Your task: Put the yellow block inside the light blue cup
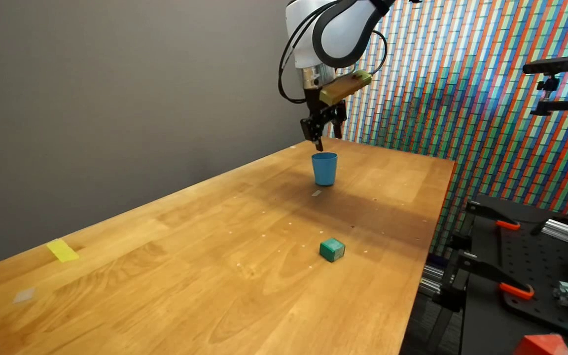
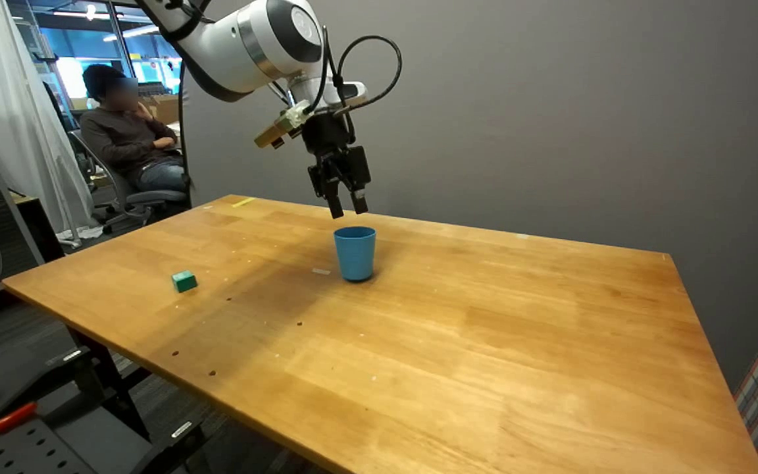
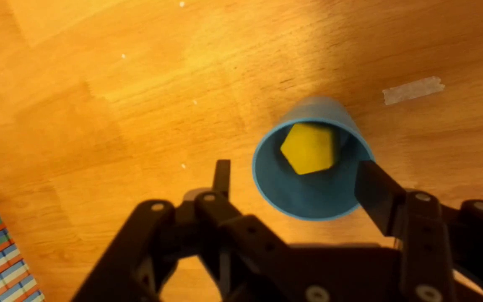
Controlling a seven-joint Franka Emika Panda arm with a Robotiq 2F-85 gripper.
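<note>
The light blue cup stands upright on the table in both exterior views (image 1: 324, 170) (image 2: 355, 255). It also shows from above in the wrist view (image 3: 308, 199). The yellow block (image 3: 310, 149) lies inside the cup in the wrist view. The cup's wall hides the block in both exterior views. My gripper is above the cup's rim in both exterior views (image 1: 328, 141) (image 2: 349, 212). In the wrist view my gripper (image 3: 294, 176) has its fingers wide apart, with nothing between them. One finger overlaps the cup's rim there.
A green cube lies on the table, apart from the cup, in both exterior views (image 1: 332, 249) (image 2: 184, 281). A flat yellow tape patch (image 1: 62, 250) lies near the table's edge. A grey wall runs along one side. A small pale tape strip (image 3: 413, 89) is beside the cup.
</note>
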